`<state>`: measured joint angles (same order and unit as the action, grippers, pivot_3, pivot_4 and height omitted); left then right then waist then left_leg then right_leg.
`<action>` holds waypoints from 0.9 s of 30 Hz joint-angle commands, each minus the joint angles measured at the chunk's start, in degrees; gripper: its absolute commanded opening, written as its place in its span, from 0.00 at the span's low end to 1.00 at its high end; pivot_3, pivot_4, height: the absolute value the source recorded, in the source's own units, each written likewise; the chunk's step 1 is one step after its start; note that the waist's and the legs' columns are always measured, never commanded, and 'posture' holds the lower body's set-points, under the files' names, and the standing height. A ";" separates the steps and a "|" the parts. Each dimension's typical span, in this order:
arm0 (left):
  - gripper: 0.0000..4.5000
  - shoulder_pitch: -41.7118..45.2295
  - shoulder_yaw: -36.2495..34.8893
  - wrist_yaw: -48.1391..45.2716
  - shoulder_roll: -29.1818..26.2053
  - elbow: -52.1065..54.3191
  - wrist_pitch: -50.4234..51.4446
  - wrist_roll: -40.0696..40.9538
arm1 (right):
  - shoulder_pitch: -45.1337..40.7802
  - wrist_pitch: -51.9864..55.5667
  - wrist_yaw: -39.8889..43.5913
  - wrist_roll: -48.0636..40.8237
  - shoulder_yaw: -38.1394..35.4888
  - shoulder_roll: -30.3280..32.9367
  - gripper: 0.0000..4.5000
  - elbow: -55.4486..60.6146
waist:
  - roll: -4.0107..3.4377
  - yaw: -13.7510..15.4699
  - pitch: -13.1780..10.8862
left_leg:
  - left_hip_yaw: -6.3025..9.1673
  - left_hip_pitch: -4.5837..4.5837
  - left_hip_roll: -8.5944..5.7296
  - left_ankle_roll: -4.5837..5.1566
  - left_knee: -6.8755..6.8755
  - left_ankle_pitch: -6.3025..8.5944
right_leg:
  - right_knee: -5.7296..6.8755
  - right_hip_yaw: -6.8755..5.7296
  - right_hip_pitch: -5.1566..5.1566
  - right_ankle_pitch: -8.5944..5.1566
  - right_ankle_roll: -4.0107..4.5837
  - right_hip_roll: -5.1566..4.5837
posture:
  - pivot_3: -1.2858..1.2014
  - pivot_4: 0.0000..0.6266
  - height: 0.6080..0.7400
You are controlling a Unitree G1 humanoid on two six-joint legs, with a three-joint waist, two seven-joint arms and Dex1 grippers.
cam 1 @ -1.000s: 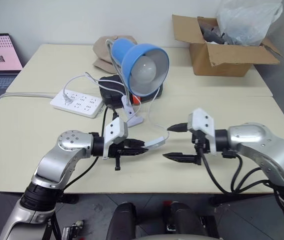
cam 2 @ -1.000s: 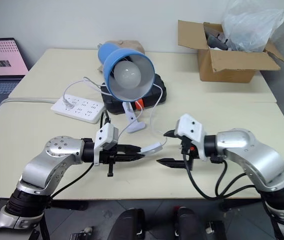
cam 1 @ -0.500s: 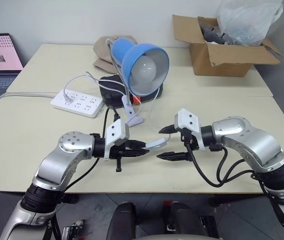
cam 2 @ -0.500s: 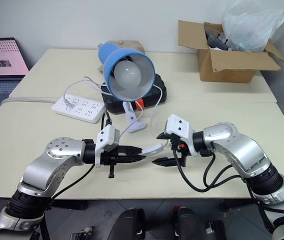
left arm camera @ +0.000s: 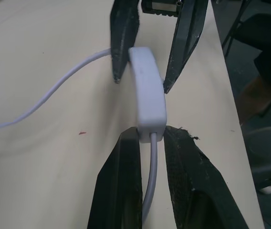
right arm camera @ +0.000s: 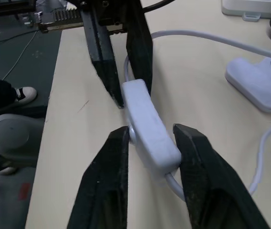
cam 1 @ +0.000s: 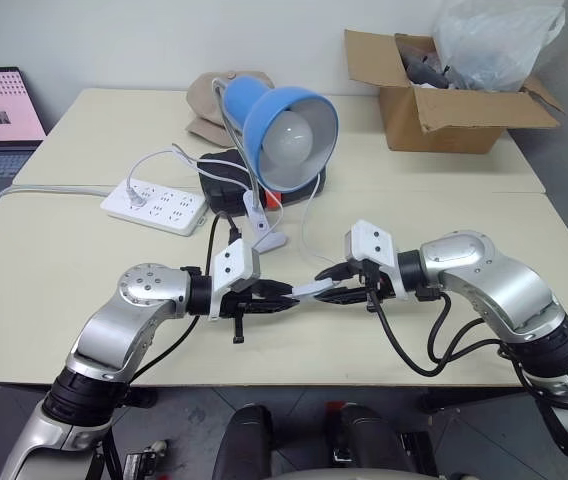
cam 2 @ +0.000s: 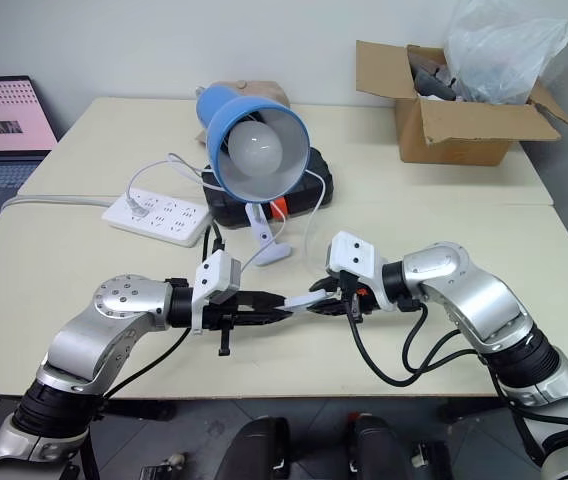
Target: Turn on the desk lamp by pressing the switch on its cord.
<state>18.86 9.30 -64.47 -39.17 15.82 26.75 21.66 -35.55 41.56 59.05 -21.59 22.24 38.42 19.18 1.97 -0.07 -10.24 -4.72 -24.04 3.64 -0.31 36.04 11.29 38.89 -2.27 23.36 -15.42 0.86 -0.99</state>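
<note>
Left eye view: the switch (cam 1: 311,289) is a small slim white oblong of smooth plastic with rounded ends, set into the thin white cord (cam 1: 307,215), and it hangs just above the pale worktop (cam 1: 54,260) near its front edge, between the two claws. Its long axis runs across the scene from left to right, roughly level, one end toward each claw, with the cord leaving both ends. The left claw (cam 1: 286,297) points to the right and slightly down from a bent arm that reaches in from the lower left; its two black fingers are closed on the left end of the switch, the cord passing between them. The right claw (cam 1: 326,287) points to the left and slightly down, its forearm coming in from the right with the elbow out; in the right wrist view its fingers (right arm camera: 104,191) are still partly open, closing around the two sides of the switch's other end. Behind them the desk lamp (cam 1: 286,135) stands with its blue dome shade and large white bulb facing forward, the bulb unlit, its white clip base on the worktop.
</note>
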 commanded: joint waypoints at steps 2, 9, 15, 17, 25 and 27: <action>0.08 0.60 -0.18 -0.05 0.41 1.49 -1.27 0.54 | -1.18 -1.92 0.74 1.12 -0.94 -0.20 0.15 -0.14 | 0.00 0.00 0.00 | 0.00 0.00 0.00 0.00 0.00 0.00 | 0.00 0.00 0.00 0.00 0.00 0.00 | 0.52 0.24 1.00; 0.08 0.83 -0.11 -0.18 0.43 1.08 -1.89 0.11 | -1.10 -2.16 1.79 0.76 -1.69 -0.68 0.12 -0.20 | 0.00 0.00 0.00 | 0.00 0.00 0.01 0.00 0.00 0.00 | 0.00 0.00 0.00 0.00 0.00 0.00 | 0.52 0.24 1.00; 0.08 0.69 0.11 -0.16 0.46 1.04 -2.40 -0.42 | -0.85 -3.54 1.23 0.40 -3.25 -1.71 0.28 -1.01 | 0.00 0.00 0.00 | 0.00 0.00 0.00 0.00 0.00 0.00 | 0.00 0.00 0.00 0.00 0.00 0.00 | 0.52 0.24 1.00; 0.08 0.65 0.33 -0.19 0.52 0.91 -2.85 -0.95 | -0.80 -4.06 1.04 0.52 -3.98 -1.80 0.33 -1.34 | 0.00 0.01 0.00 | -0.01 0.00 0.00 0.00 0.00 0.00 | 0.00 0.01 0.00 0.00 0.00 0.00 | 0.52 0.24 1.00; 0.08 2.23 3.04 1.21 1.29 -3.21 -8.22 -6.66 | -1.36 -3.85 0.72 -0.14 -8.15 0.02 0.72 0.03 | 0.00 0.03 0.00 | -0.02 0.00 0.00 0.00 0.00 0.00 | 0.00 0.01 0.00 0.00 0.00 0.00 | 0.52 0.24 1.00; 0.08 4.45 5.34 5.04 3.67 -7.86 -12.67 -12.13 | 1.21 -4.24 0.86 0.74 -9.79 3.29 0.79 2.83 | -0.02 0.32 -0.01 | -0.02 0.00 0.00 0.00 0.00 0.00 | 0.00 0.01 0.00 0.00 0.00 0.00 | 0.52 0.24 1.00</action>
<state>21.81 13.60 -62.08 -36.64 9.78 17.70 12.92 -34.85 38.03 59.81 -20.95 14.99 39.89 18.76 1.95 0.25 -10.24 -4.73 -24.05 3.59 -0.31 36.04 11.29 38.89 -2.27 23.36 -15.42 0.86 -1.03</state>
